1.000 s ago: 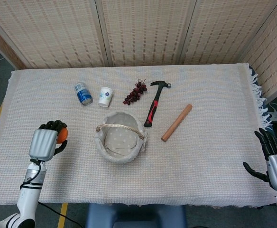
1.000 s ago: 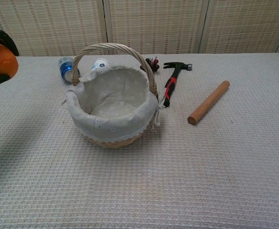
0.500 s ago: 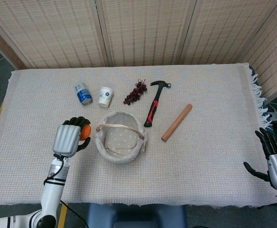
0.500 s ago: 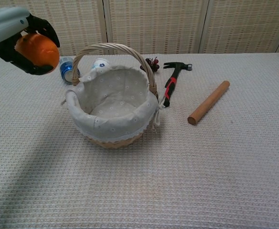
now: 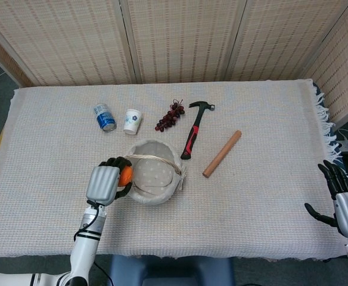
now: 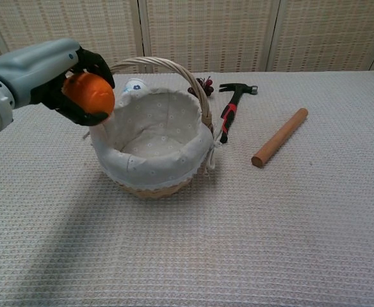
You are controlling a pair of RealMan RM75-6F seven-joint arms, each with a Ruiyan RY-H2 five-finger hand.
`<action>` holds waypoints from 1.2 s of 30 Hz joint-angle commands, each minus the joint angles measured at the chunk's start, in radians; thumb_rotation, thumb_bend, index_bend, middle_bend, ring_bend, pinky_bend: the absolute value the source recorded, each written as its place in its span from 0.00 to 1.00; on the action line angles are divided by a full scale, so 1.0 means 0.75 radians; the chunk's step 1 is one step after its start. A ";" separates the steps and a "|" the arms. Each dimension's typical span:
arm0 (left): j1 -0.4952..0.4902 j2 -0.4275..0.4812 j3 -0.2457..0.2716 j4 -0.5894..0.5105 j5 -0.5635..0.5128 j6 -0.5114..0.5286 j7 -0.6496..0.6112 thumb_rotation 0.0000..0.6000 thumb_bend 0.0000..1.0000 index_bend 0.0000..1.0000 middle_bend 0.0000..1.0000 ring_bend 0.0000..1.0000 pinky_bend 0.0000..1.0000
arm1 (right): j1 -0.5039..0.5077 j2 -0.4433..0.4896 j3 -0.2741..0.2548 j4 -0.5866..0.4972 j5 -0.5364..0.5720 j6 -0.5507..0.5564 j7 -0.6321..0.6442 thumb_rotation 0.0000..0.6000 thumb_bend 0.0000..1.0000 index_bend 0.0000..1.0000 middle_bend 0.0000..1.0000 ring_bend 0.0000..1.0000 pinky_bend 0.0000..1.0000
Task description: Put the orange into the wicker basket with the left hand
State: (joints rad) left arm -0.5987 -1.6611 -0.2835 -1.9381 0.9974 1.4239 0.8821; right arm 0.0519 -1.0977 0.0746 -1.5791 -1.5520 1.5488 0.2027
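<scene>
One grey robotic left hand [image 6: 59, 77] grips a round orange [image 6: 89, 93] at the cloth-lined wicker basket's [image 6: 152, 167] rim; the right hand [image 5: 345, 201] rests with fingers spread, holding nothing.

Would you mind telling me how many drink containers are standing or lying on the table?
2. A blue drinks can lies on its side at the far left, and a white paper cup lies just right of it. Nothing appears hidden elsewhere.

My left hand [image 6: 59, 77] hides part of the orange [image 6: 89, 93] and, in the chest view, the can behind it. The wicker basket [image 6: 152, 137] covers most of the paper cup [image 6: 134, 85] there. My right hand [image 5: 345, 205] is missing from that view, its forearm cut by the head view's lower edge.
</scene>
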 commanded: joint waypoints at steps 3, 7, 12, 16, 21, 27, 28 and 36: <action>-0.025 -0.059 0.014 0.053 -0.031 0.014 0.012 1.00 0.38 0.53 0.53 0.65 0.71 | -0.001 0.002 0.001 0.000 0.002 0.003 0.007 1.00 0.11 0.00 0.00 0.00 0.17; -0.041 -0.089 0.014 0.093 -0.026 0.022 0.006 1.00 0.38 0.53 0.52 0.65 0.72 | 0.000 0.004 0.001 -0.002 0.005 -0.001 0.008 1.00 0.11 0.00 0.00 0.00 0.17; -0.042 -0.092 0.022 0.110 0.003 0.027 -0.029 1.00 0.38 0.43 0.39 0.57 0.72 | 0.003 0.004 0.002 -0.003 0.010 -0.006 0.002 1.00 0.11 0.00 0.00 0.00 0.17; -0.035 -0.062 0.025 0.075 0.010 0.001 -0.088 1.00 0.38 0.23 0.30 0.46 0.68 | 0.004 0.002 0.000 -0.005 0.009 -0.010 -0.006 1.00 0.11 0.00 0.00 0.00 0.17; -0.025 -0.017 0.028 0.024 0.024 -0.022 -0.153 1.00 0.36 0.15 0.23 0.41 0.61 | 0.004 -0.001 0.000 -0.005 0.008 -0.007 -0.012 1.00 0.11 0.00 0.00 0.00 0.17; -0.022 0.013 0.030 -0.034 0.026 -0.020 -0.169 1.00 0.36 0.13 0.22 0.41 0.60 | 0.005 -0.001 0.003 -0.007 0.014 -0.010 -0.013 1.00 0.11 0.00 0.00 0.00 0.17; -0.021 0.015 0.031 -0.047 0.026 -0.021 -0.176 1.00 0.36 0.12 0.22 0.41 0.60 | 0.005 -0.001 0.003 -0.007 0.014 -0.010 -0.014 1.00 0.11 0.00 0.00 0.00 0.17; -0.021 -0.032 0.030 -0.099 -0.011 0.016 -0.184 1.00 0.33 0.05 0.14 0.35 0.57 | 0.010 0.000 0.003 -0.008 0.018 -0.021 -0.016 1.00 0.11 0.00 0.00 0.00 0.17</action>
State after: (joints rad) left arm -0.6144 -1.6749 -0.2594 -2.0087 0.9923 1.4259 0.7444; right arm 0.0594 -1.0976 0.0762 -1.5850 -1.5388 1.5333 0.1905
